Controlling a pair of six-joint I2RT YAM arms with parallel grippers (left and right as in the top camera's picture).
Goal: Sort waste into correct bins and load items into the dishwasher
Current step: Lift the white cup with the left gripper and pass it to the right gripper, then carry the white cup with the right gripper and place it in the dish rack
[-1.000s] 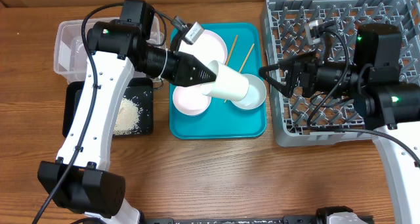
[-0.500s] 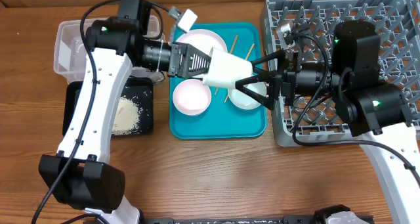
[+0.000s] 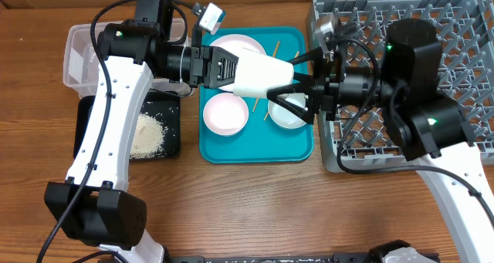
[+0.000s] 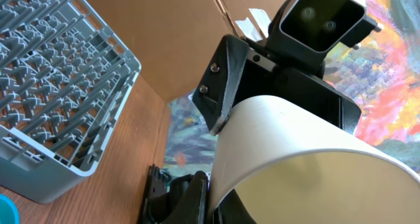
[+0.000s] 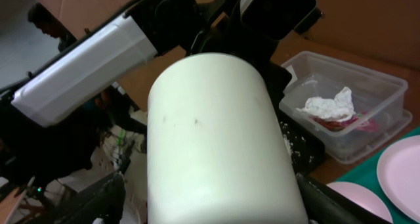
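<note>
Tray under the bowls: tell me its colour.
The tray is teal; the overhead view shows it best.

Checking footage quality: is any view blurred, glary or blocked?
Overhead: sharp, evenly lit, soft shadows. Left wrist: the cup looms close and slightly soft; the rack is crisp. Right wrist: the cup blocks the centre; the background at left is dim and blurred.

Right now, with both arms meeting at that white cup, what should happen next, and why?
Probably the right gripper should close on the white cup. Its fingers stand open on either side of the cup's free end, while the left gripper holds the other end above the teal tray; the dish rack lies on the right arm's side.
</note>
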